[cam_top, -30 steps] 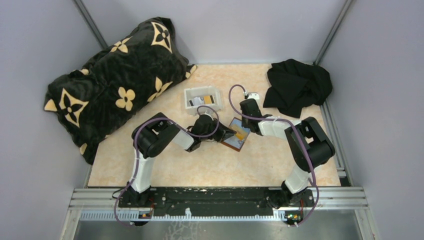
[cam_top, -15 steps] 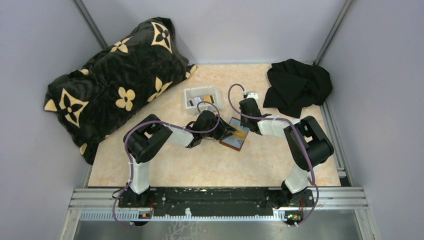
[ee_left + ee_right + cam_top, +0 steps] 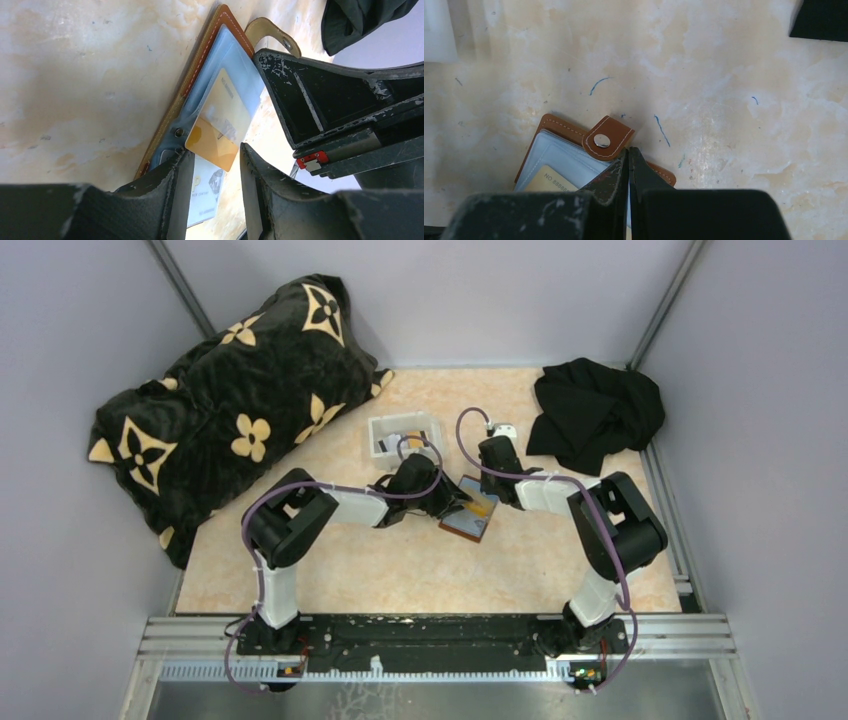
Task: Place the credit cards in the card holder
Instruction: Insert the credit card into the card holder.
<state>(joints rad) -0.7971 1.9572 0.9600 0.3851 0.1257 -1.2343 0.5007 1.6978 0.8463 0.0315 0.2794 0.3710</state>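
The card holder [image 3: 470,512] lies open and flat on the table [image 3: 400,570], between my two arms and just in front of the white tray [image 3: 404,435], where the other cards [image 3: 400,443] sit.

My right fingers [image 3: 616,175] are closed tight together, their tips pressing down on the holder just beside its snap strap [image 3: 608,141]. I judge they are there to pin the holder open so that it cannot slide or fold while a card goes in.

My left fingers [image 3: 177,185] are open and hold nothing. They stand on either side of the near end of the gold card [image 3: 220,130], and I cannot see them touching it.

The far part of that card looks paler, as if it is already under the clear sleeve [image 3: 225,65], while the near part is bare. I take it to be partly in. Its long axis runs alongside the holder's stitched edge, pointing away from my left wrist towards the strap end. A straight push along that line should seat it.
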